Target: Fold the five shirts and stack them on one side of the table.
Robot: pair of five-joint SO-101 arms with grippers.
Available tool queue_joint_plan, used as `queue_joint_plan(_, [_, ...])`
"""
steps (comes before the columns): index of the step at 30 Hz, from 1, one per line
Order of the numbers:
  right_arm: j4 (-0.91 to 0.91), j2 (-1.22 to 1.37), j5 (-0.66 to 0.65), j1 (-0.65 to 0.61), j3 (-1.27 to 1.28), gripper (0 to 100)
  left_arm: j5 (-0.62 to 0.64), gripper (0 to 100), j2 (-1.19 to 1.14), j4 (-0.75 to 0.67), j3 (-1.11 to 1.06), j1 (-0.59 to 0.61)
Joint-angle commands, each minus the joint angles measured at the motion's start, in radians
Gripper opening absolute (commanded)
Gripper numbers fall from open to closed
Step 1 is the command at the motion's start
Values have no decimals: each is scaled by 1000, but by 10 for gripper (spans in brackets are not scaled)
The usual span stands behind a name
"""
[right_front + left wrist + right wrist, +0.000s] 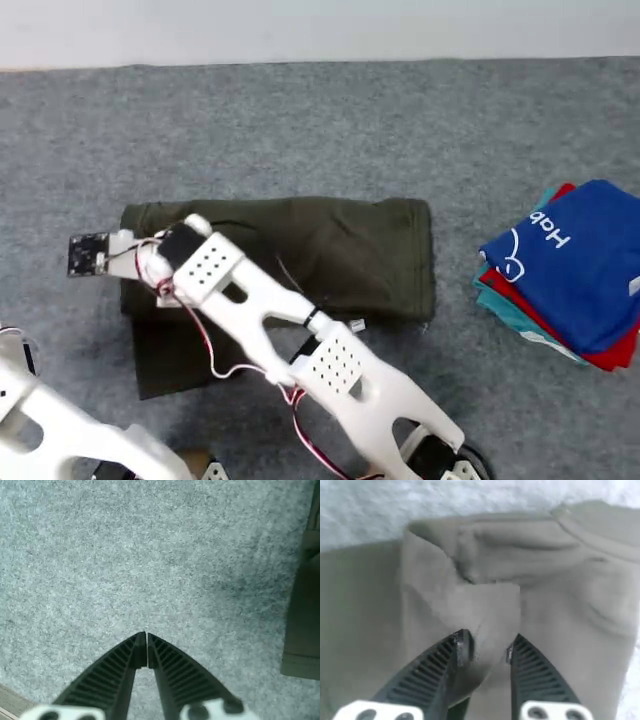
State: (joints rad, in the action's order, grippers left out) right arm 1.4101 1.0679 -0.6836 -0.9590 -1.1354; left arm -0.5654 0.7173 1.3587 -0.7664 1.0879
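**Left arm** (60,430): stands beyond the left end of the olive shirt (340,250), at the near edge of the bench (300,120). The left tool (146,650) is pressed together, tips meeting, with nothing between them. It hangs over bare grey bench surface. An edge of the olive shirt lies to one side, apart from the tips.

**Right arm** (330,365): crosses the olive shirt diagonally from the near side and ends over the shirt's left end. The right tool (487,647) is spread. Both tips are down at the fabric, with a raised fold of olive cloth between them, and they are not clamped on it.

**Olive shirt:** lies on the bench as a wide band, partly folded. At its left end a flap extends toward the near edge.

**Stack** (560,290): sits well to the right of the olive shirt, apart from it. The blue shirt (585,250) is on top and the red shirt (612,355) is beneath it. The teal shirt (497,300) shows under both on the side facing the olive shirt.
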Motion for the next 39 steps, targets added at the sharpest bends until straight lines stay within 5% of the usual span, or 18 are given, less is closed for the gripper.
queue_joint_plan(1, [-16,-16,-6,44,-52,140,-9,7,26,8,4,-2])
queue_joint_plan(11, [-65,-31,-6,82,-61,140,-8,7,28,3,8,0])
queue_joint_plan(27, [367,-81,226,177,-298,140,-5,7,28,-101,54,150])
queue_joint_plan(39, [380,-44,319,105,-293,140,-3,8,28,-117,51,149])
